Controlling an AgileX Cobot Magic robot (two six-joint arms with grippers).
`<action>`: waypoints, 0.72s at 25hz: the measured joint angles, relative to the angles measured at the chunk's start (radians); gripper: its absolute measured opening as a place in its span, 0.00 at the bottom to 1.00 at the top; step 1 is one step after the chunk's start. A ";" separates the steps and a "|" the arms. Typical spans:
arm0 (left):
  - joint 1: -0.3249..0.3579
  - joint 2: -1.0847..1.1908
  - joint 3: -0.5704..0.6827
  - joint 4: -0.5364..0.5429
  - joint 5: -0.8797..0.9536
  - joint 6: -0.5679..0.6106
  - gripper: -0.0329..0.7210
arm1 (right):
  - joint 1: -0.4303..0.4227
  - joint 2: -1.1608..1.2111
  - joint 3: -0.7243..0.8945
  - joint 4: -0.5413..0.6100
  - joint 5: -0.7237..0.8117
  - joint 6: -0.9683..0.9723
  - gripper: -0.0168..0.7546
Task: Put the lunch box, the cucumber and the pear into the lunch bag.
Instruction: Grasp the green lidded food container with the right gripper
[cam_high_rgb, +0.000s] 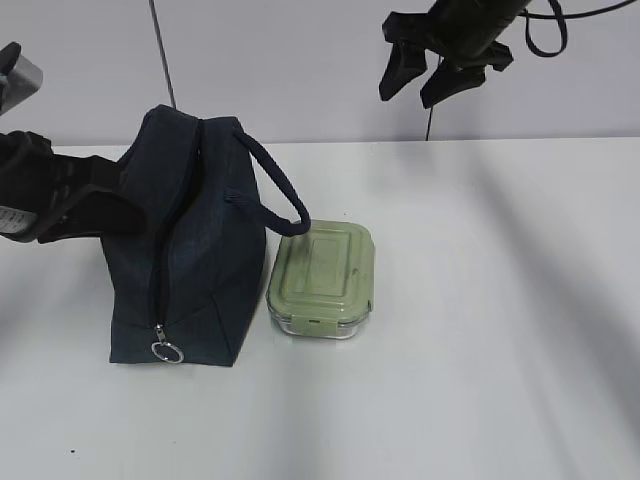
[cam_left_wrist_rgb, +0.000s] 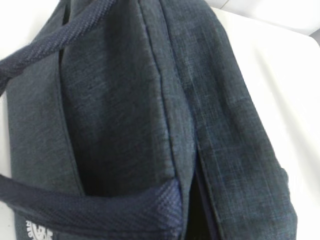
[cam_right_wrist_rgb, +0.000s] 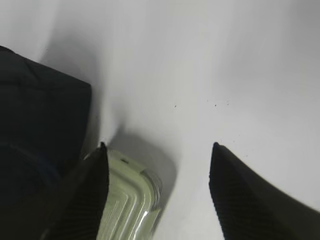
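The navy lunch bag (cam_high_rgb: 200, 250) stands at the left of the white table, its silver ring pull (cam_high_rgb: 167, 351) at the low front end of the zipper. It fills the left wrist view (cam_left_wrist_rgb: 125, 110), where a dark slit shows along the zipper (cam_left_wrist_rgb: 202, 200). The lunch box (cam_high_rgb: 322, 278) with its sage-green lid sits right beside the bag; its corner shows in the right wrist view (cam_right_wrist_rgb: 130, 200). My left gripper (cam_high_rgb: 118, 197) presses against the bag's left side, its fingertips hidden. My right gripper (cam_high_rgb: 407, 98) (cam_right_wrist_rgb: 159, 146) is open and empty, high above the lunch box. Cucumber and pear are out of view.
One looped handle (cam_high_rgb: 278, 195) droops from the bag onto the lunch box's far-left corner. White table (cam_high_rgb: 500, 300) stretches to the right and front of the lunch box. A pale wall stands behind the table.
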 joint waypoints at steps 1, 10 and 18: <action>0.000 0.000 0.000 0.000 0.000 0.000 0.02 | -0.014 -0.009 0.029 0.033 -0.002 -0.016 0.66; 0.000 0.000 0.000 0.000 0.003 0.001 0.02 | -0.043 -0.112 0.369 0.188 -0.012 -0.190 0.66; 0.000 0.000 0.000 0.000 0.005 0.001 0.02 | -0.046 -0.150 0.664 0.426 -0.036 -0.410 0.66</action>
